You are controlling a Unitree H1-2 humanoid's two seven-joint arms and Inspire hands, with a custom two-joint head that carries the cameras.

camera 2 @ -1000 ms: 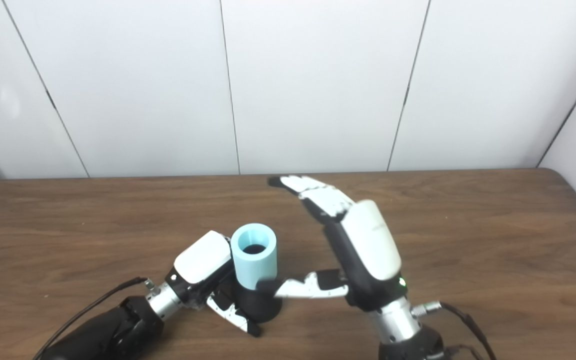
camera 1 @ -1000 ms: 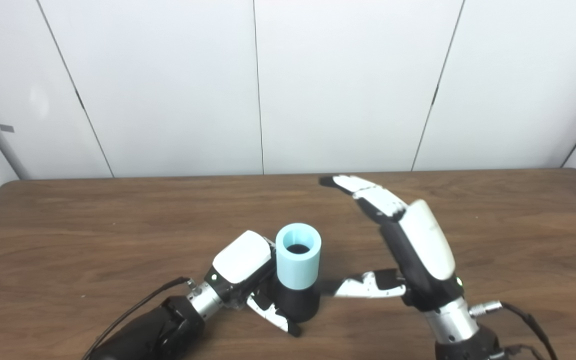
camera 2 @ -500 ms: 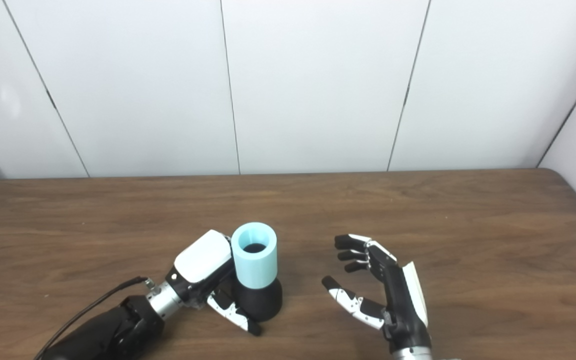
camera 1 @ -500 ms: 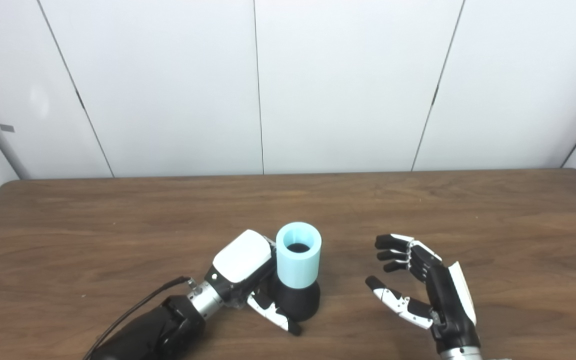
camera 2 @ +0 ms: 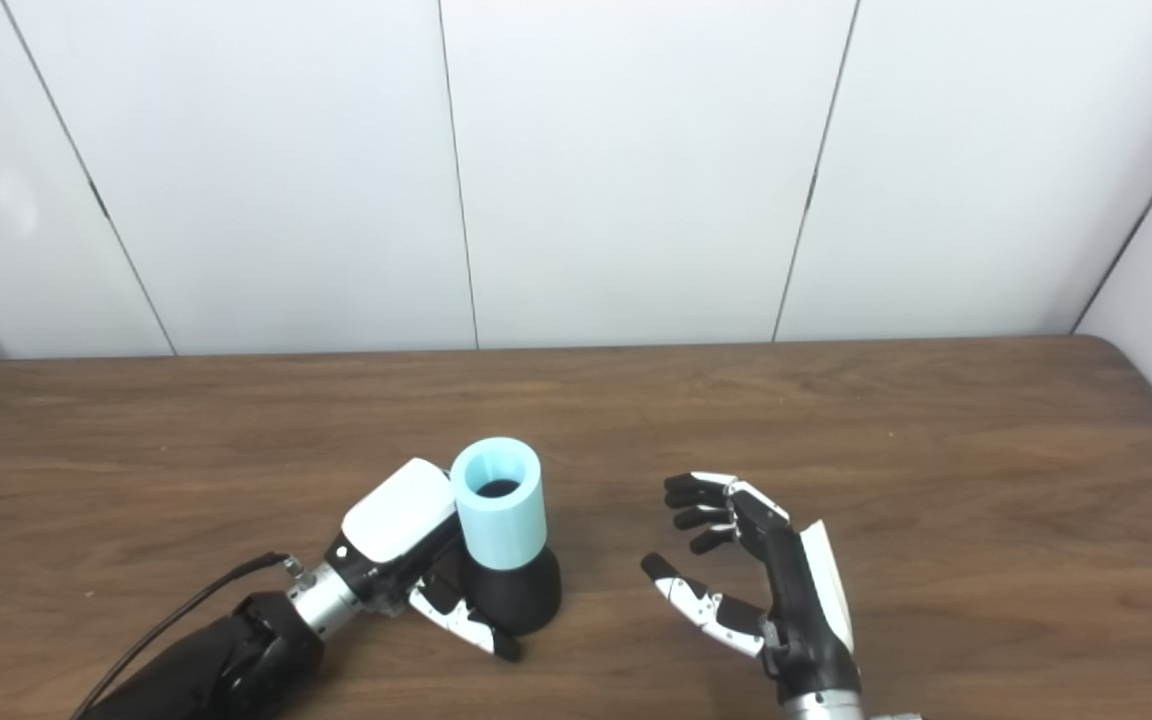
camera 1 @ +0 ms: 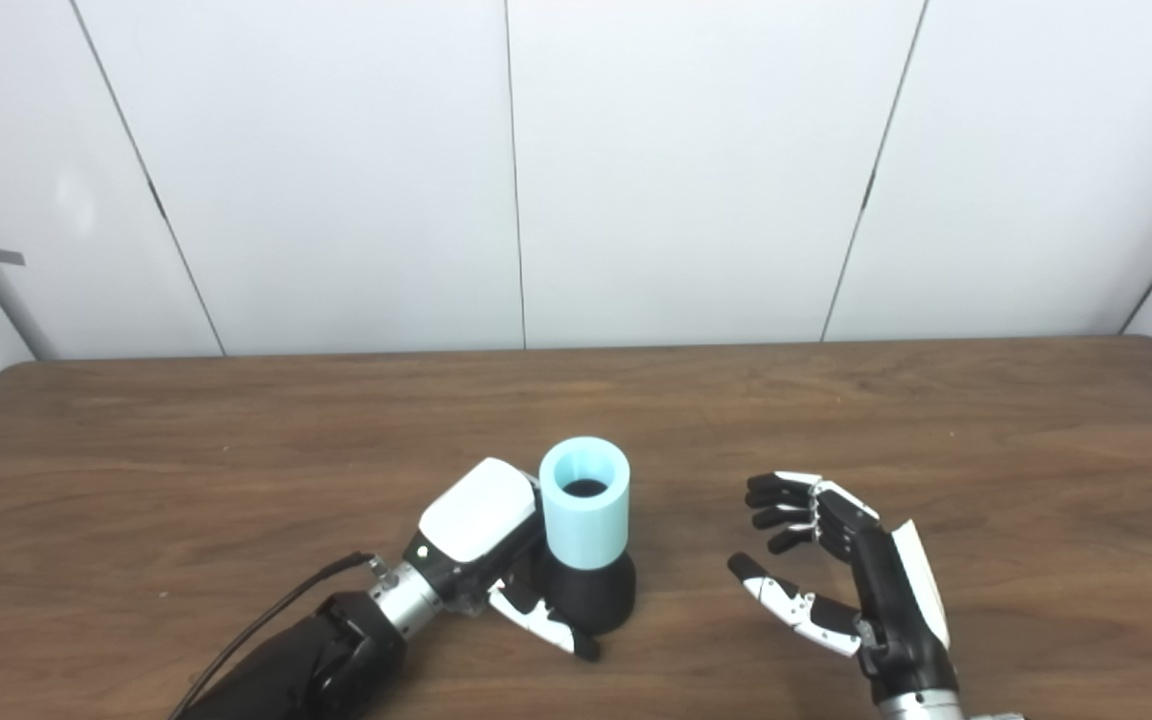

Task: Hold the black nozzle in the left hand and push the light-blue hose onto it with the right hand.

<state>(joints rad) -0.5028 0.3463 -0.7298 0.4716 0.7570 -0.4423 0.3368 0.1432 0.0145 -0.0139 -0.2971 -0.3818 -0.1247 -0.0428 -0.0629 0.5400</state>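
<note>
Left eye view: the light-blue hose (camera 1: 585, 502), a short open-topped sleeve, stands upright on the flared black nozzle (camera 1: 588, 594), its lower rim seated over the nozzle's neck; the pair rests on the wooden table (camera 1: 986, 420), about at the centre from left to right and toward the near edge. The left hand (camera 1: 489, 540) is wrapped about the nozzle from the left, its fingers closed around the black base and one fingertip lying on the table at the near side; its white back touches the hose wall. The right hand (camera 1: 841, 565) lies well apart to the right, low over the table, palm turned toward the assembly; its fingers are spread and gently curled, with nothing between them.

Compared with one second ago, the right hand has left the assembly: then it stood raised just beside the hose with its thumb reaching the nozzle; half a second ago it had already dropped to the right, and it has scarcely moved since. Over the last half second the hose and nozzle have shifted slightly to the left and away, together with the left hand, and the whole picture has also drifted a little, so part of this may be camera motion.

Judgement: the push appears complete, since the hose stays seated with no right-hand support; what remains is at most for the left hand to let go; how deeply the hose sits cannot be told.
</note>
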